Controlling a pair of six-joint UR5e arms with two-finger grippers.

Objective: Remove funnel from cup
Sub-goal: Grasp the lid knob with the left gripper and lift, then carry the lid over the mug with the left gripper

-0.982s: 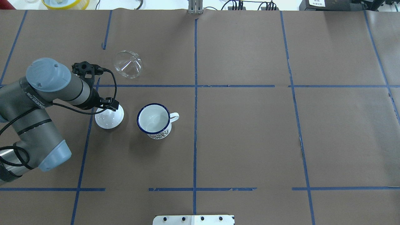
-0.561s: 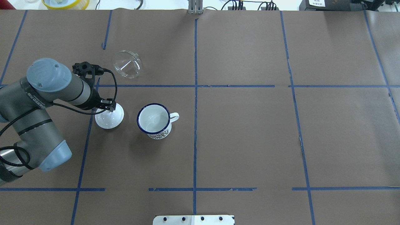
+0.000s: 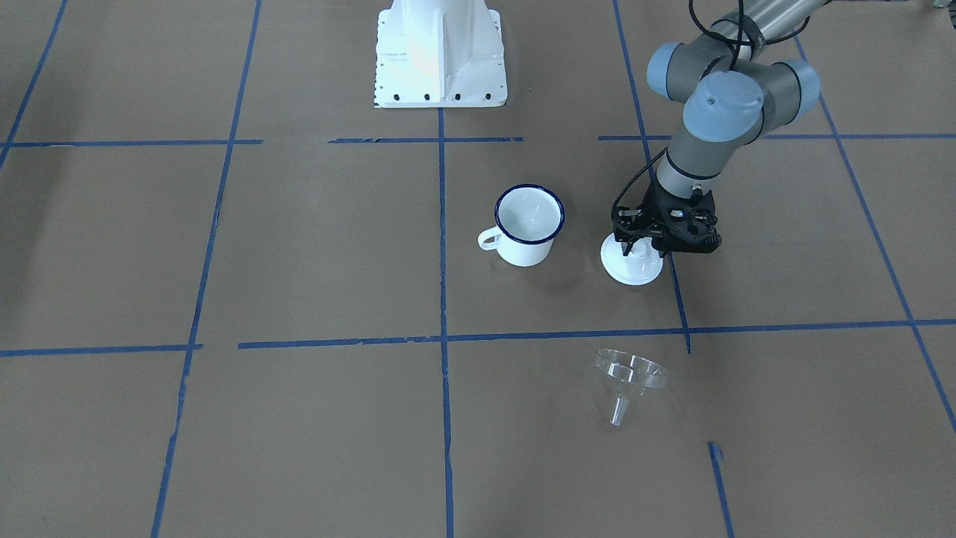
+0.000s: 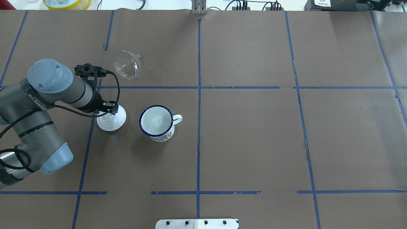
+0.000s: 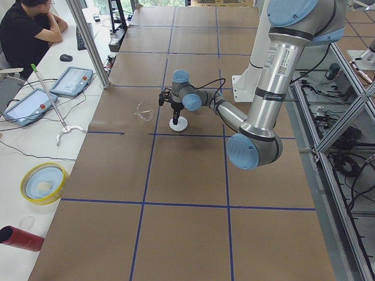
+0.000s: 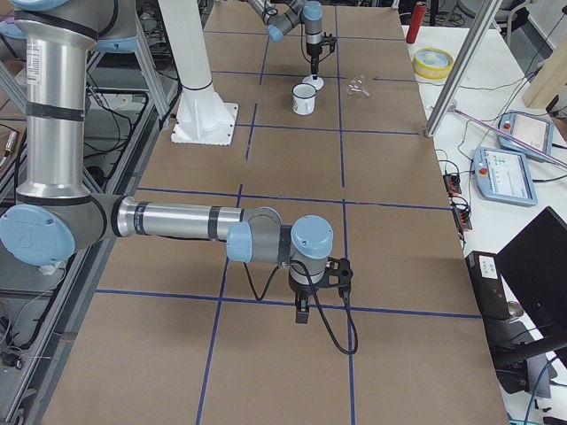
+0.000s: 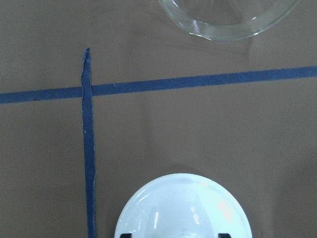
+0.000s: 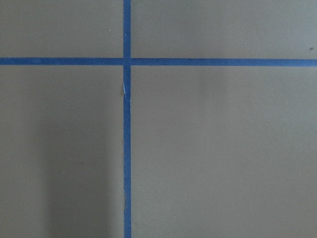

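The clear funnel [image 4: 126,64] lies on its side on the brown paper, out of the cup and beyond the blue tape line; it also shows in the front view [image 3: 629,379] and at the top of the left wrist view [image 7: 228,20]. The white cup [image 4: 156,122] with a dark blue rim stands upright and empty [image 3: 529,217]. My left gripper [image 3: 638,250] hangs low over a white knobbed lid [image 4: 111,121], left of the cup. Its fingertips [image 7: 126,234] are closing but still apart over the lid [image 7: 183,208]. My right gripper [image 6: 301,314] shows clearly only in the exterior right view, far from the objects; I cannot tell its state.
The robot's white base plate [image 3: 441,52] sits at the near table edge [image 4: 197,223]. A yellow bowl [image 4: 66,3] lies past the far edge. Blue tape lines [image 4: 198,87] cross the paper. A person [image 5: 26,29] sits beyond the table end.
The funnel has rolled slightly to the left and away from the cup. My left gripper has shifted a little over the lid. The cup has not moved.
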